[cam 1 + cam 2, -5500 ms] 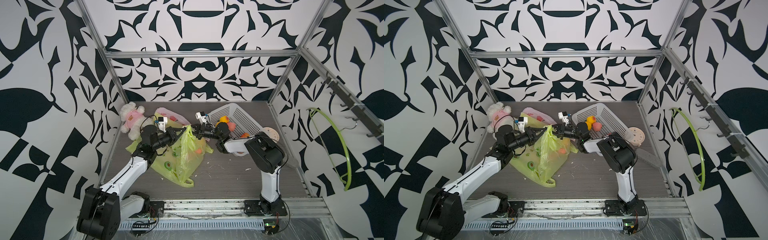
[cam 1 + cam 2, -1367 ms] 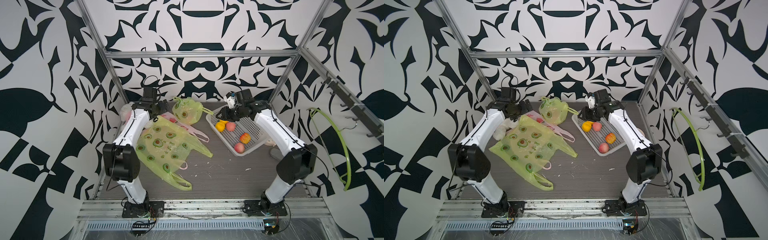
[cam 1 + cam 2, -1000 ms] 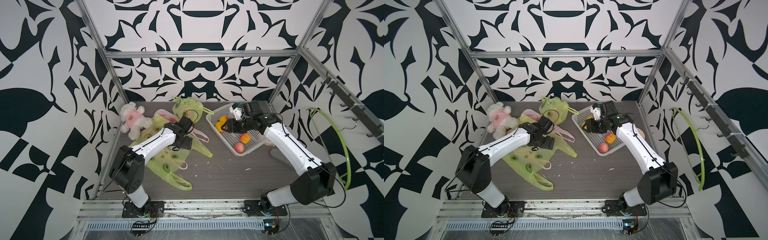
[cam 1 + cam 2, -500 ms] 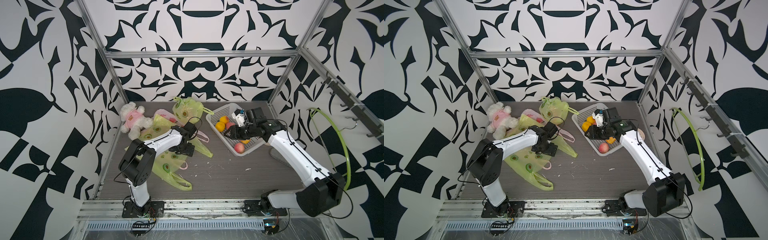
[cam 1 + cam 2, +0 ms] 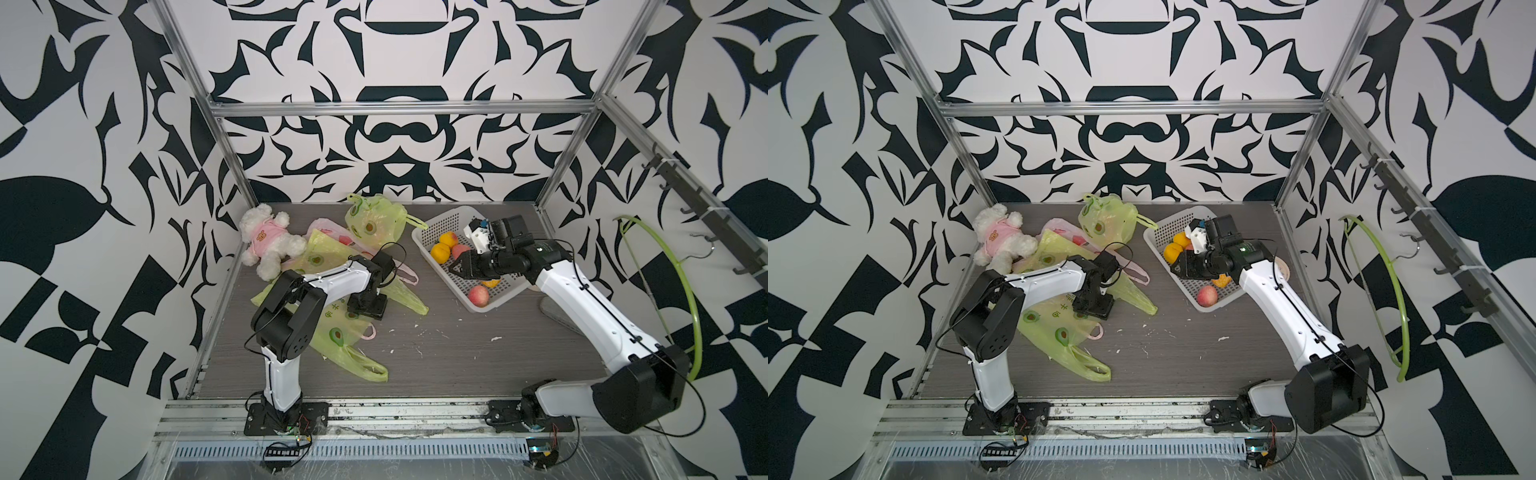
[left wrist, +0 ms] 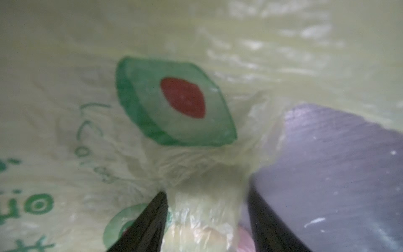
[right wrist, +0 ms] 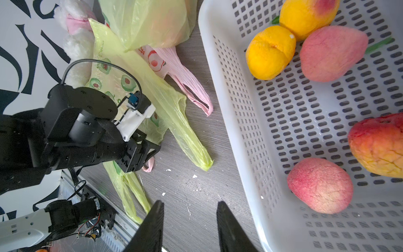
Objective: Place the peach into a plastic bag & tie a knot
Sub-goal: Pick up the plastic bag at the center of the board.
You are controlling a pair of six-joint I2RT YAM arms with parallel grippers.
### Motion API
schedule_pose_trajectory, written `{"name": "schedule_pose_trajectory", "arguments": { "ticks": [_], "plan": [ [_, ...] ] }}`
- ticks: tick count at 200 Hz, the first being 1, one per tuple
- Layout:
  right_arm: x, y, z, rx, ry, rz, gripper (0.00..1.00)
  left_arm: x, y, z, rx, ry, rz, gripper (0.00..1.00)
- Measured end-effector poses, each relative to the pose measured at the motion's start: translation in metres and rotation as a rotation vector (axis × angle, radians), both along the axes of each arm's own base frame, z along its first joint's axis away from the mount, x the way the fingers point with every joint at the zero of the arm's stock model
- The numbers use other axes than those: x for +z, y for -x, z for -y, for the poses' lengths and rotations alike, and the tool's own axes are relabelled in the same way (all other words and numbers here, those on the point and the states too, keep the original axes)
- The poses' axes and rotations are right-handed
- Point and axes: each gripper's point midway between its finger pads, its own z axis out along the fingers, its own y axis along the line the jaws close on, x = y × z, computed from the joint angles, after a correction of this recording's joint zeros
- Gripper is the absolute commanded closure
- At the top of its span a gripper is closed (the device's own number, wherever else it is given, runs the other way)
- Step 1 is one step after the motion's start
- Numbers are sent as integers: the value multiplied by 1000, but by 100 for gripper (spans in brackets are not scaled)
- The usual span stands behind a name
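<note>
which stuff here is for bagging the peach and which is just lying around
For the job: peaches, white basket holding them, flat green bag.
Lying about: plush toy, pink bag, filled green bag at the back.

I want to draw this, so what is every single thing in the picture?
teddy bear: one, white with pink top, back left of the table
flat green bag: one, avocado pictures, under the left arm
full green bag: one, at the back
pink bag: at least one, under the green ones
basket: one, white, back right
pink peaches: two, in the basket
yellow-orange fruit: three, in the basket
hoop: one, green, right wall
table: grey, white crumbs
arms: two, white and black
left hand: black, around a bunch of green bag
right hand: black, open, empty, at the basket
</note>
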Motion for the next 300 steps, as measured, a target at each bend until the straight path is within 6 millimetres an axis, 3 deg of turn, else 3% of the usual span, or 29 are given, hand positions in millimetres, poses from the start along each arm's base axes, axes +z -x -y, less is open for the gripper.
{"name": "schedule_pose_trajectory", "arguments": {
  "ticks": [16, 55, 86, 120, 150, 199, 218, 243, 275, 291, 300],
  "plan": [
    [0, 0, 1, -3, 4, 2, 62, 2, -3, -1, -3, -10, 11, 80],
    [0, -1, 1, -5, 6, 2, 66, 18, -9, 0, -1, -6, 41, 91],
    [2, 2, -3, 2, -25, -14, 67, 66, -14, 8, 5, 87, 109, 99],
    [7, 4, -10, 2, -82, -35, 59, 127, -23, 18, 12, 253, 198, 99],
    [18, 7, -26, 24, -162, -43, 58, 151, -21, 23, 27, 365, 195, 100],
    [37, 52, -102, 229, -247, -23, 55, 181, -23, 40, 84, 569, 173, 100],
    [41, 63, -121, 271, -271, -23, 55, 198, -24, 47, 92, 648, 185, 100],
    [33, 54, -129, 256, -274, -34, 55, 216, -24, 56, 90, 724, 194, 100],
    [10, 43, -135, 235, -245, -76, 59, 225, -24, 63, 93, 778, 184, 100],
    [2, 39, -138, 228, -235, -97, 67, 229, -24, 65, 97, 796, 182, 100],
    [-1, 37, -140, 231, -230, -97, 78, 231, -23, 66, 98, 807, 184, 100]
  ]
}}
